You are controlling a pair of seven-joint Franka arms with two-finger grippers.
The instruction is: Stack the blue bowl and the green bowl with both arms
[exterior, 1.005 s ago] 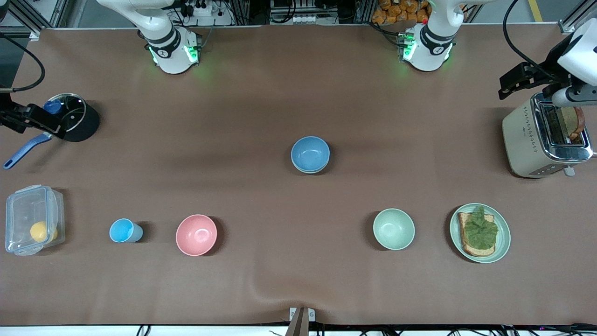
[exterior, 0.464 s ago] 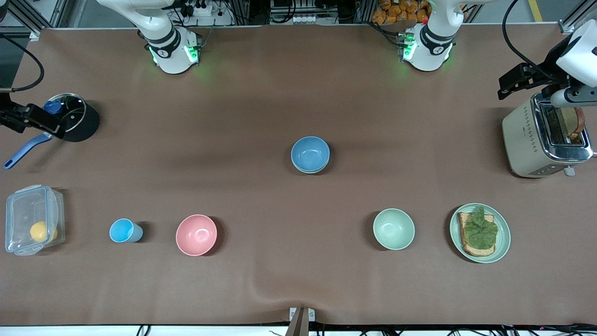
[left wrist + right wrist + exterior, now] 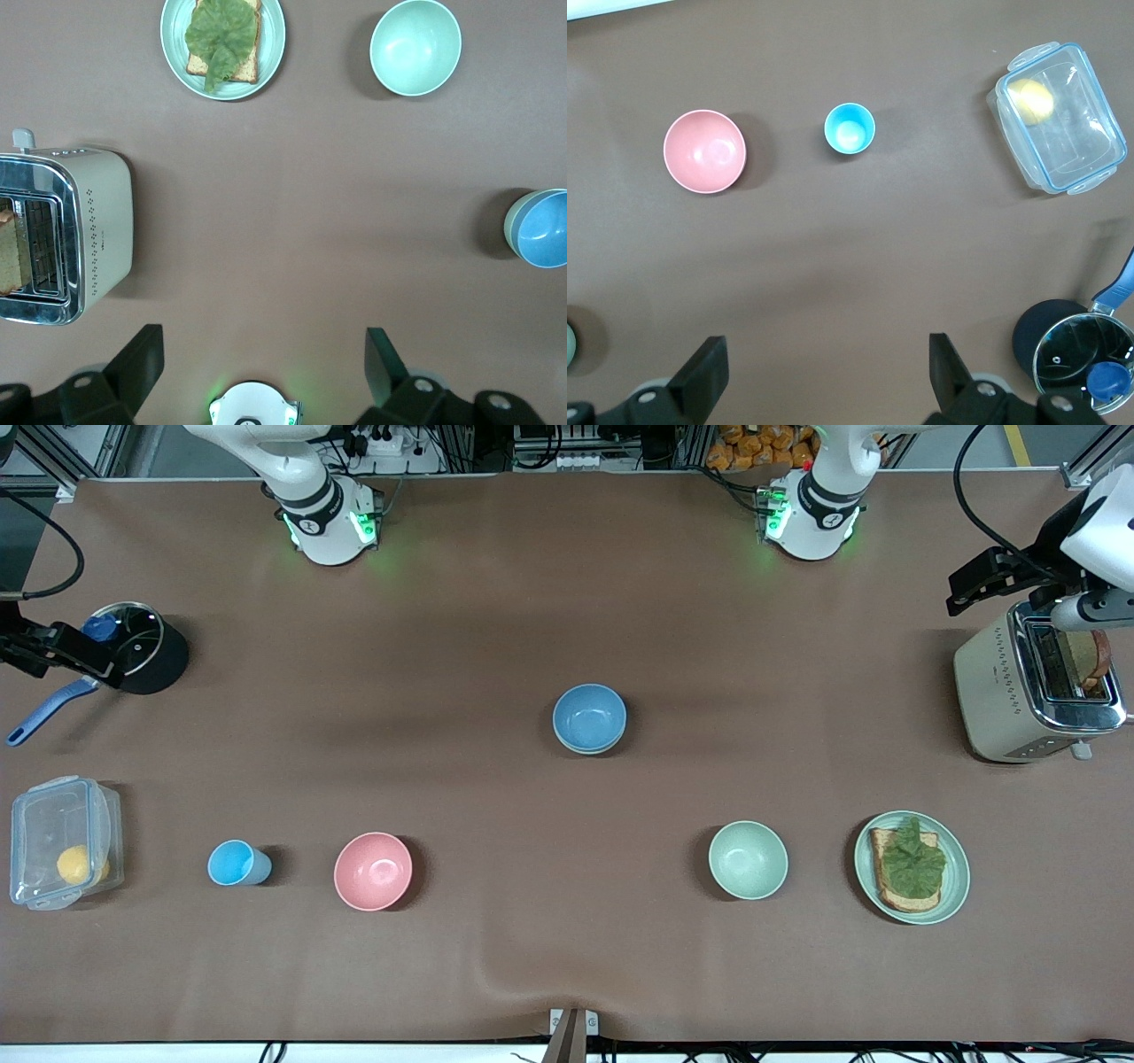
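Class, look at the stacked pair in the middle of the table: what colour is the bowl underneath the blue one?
Dull sage green; the green bowl shows best in the left wrist view.

The blue bowl [image 3: 589, 717] sits nested in the green bowl [image 3: 588, 746] mid-table, with a mint bowl [image 3: 748, 859] at its five o'clock and a pink bowl [image 3: 373, 871] at seven.

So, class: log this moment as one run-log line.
blue bowl nested in green bowl | left pincer open, near toaster | right pincer open, near saucepan
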